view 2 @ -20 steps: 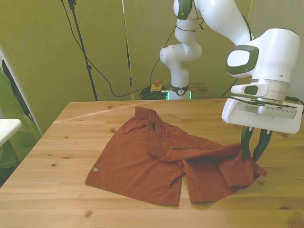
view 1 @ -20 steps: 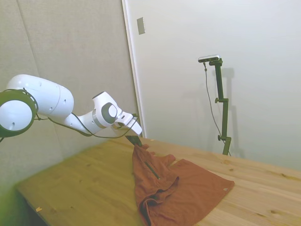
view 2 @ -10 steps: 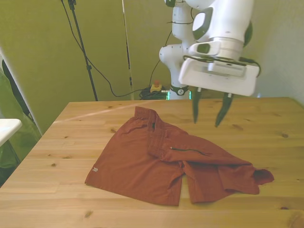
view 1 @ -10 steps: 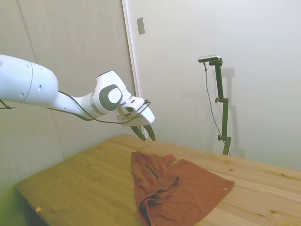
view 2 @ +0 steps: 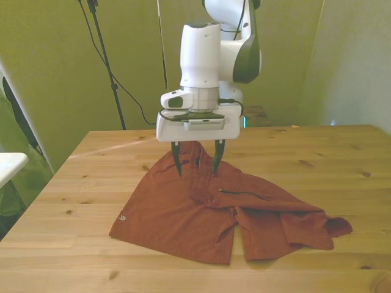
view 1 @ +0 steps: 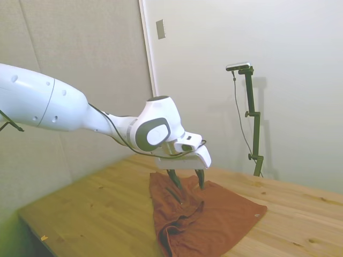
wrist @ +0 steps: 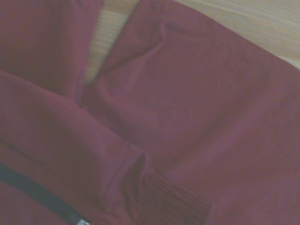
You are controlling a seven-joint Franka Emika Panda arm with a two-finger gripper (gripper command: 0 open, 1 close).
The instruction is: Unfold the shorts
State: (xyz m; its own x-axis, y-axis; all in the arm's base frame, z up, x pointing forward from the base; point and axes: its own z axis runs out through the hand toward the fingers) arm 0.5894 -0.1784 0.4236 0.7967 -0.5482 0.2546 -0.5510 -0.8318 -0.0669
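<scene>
- I'm seeing the hand [view 2: 197, 163] hanging w/ fingers spread apart, gripping nothing, tips just over the waist end of the shorts [view 2: 183, 210].
- Shorts are lying rumpled on the table [view 2: 73, 183], one leg bunching toward front view's right.

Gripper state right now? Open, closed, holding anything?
Gripper: open, holding nothing; fingers spread just above the shorts near the waistband fold.
</scene>
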